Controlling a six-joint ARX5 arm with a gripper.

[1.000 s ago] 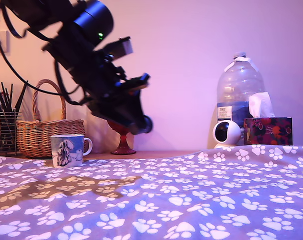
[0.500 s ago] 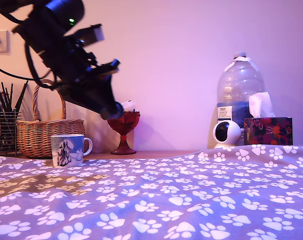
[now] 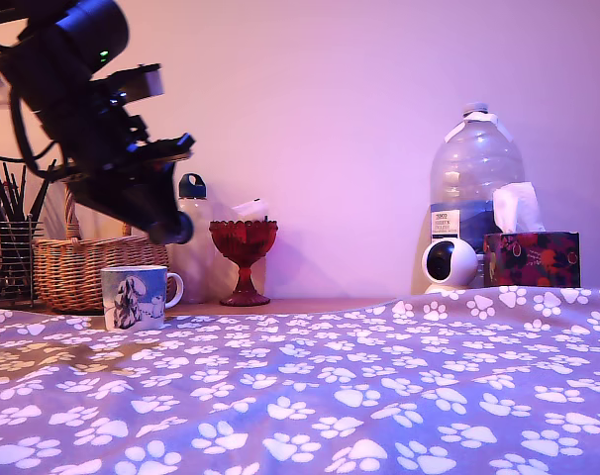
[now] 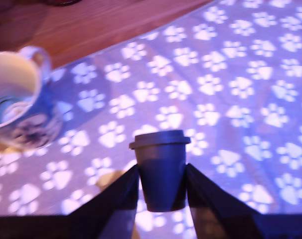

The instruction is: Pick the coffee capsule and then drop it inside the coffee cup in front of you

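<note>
A dark coffee capsule with a flat rim is clamped between my gripper's two black fingers in the wrist view. The white mug with the blue-and-black dog picture stands on the paw-print cloth at the exterior view's left, handle toward the right. In the exterior view my gripper hangs in the air just above and slightly right of the mug, tilted downward. The wrist view shows the mug's open mouth off to one side of the capsule, not under it.
A wicker basket and a wire holder of pencils stand behind the mug. A red glass goblet and a bottle stand to its right. Far right: a water jug, a small camera, a tissue box.
My arm has swung to the exterior view's left, carrying the capsule from in front of the goblet to above the mug. The goblet and bottle are now uncovered.
</note>
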